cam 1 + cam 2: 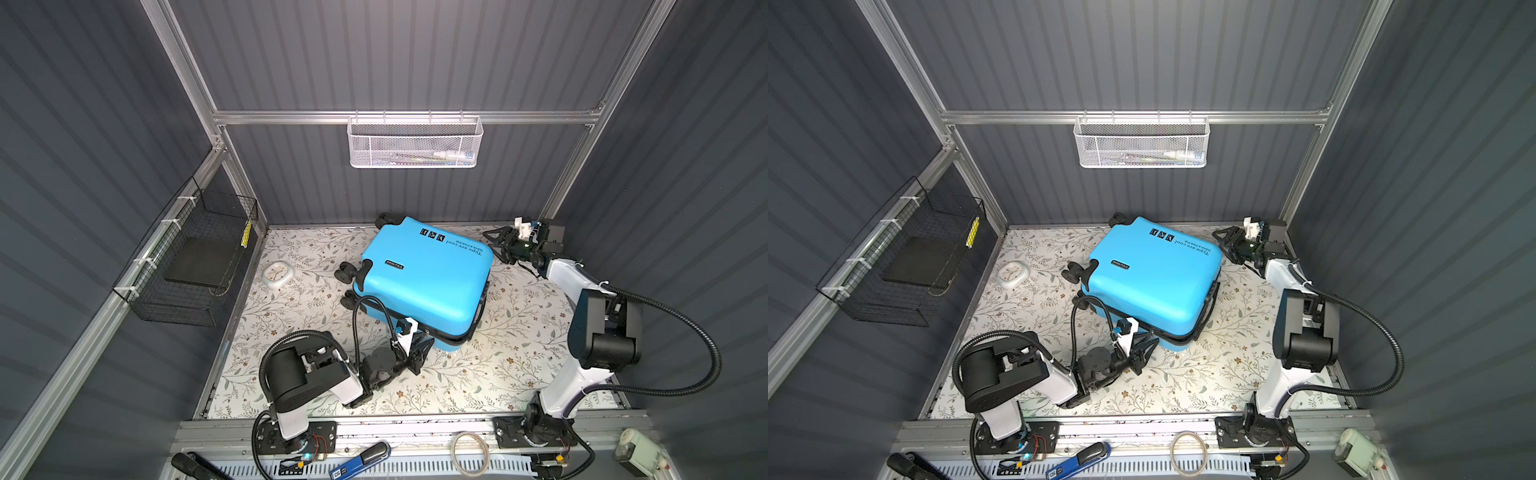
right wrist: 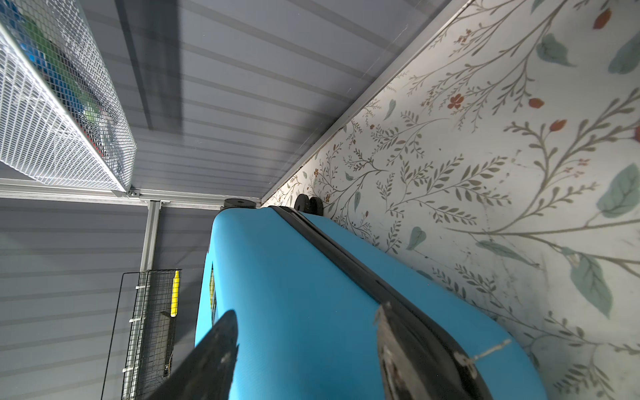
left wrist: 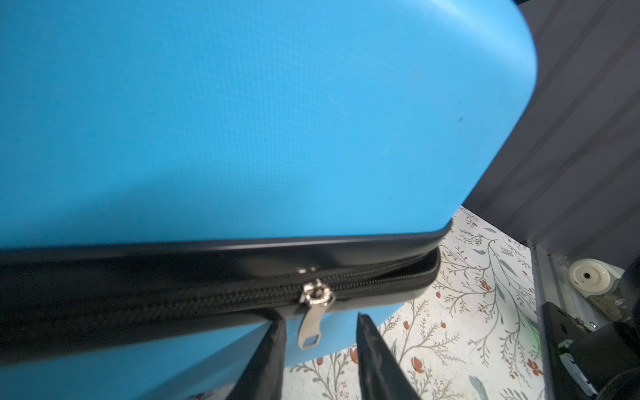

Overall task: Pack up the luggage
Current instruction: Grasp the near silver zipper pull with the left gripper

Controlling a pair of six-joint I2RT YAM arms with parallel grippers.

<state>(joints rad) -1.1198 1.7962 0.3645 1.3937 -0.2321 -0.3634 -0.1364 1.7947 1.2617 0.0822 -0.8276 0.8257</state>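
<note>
The luggage lies flat mid-table with its blue lid up and its wheels pointing left. Along its near edge the black zipper is closed up to a silver slider and gapes from there to the corner. My left gripper is open at that edge. The silver pull tab hangs between its fingers with a gap on each side. My right gripper is open at the far right corner, its fingers spread over the blue shell. Whether they touch it I cannot tell.
A white mesh basket hangs on the back wall and a black wire basket on the left wall. A small white clock lies left of the wheels. A blue tool and a tape ring rest on the front rail.
</note>
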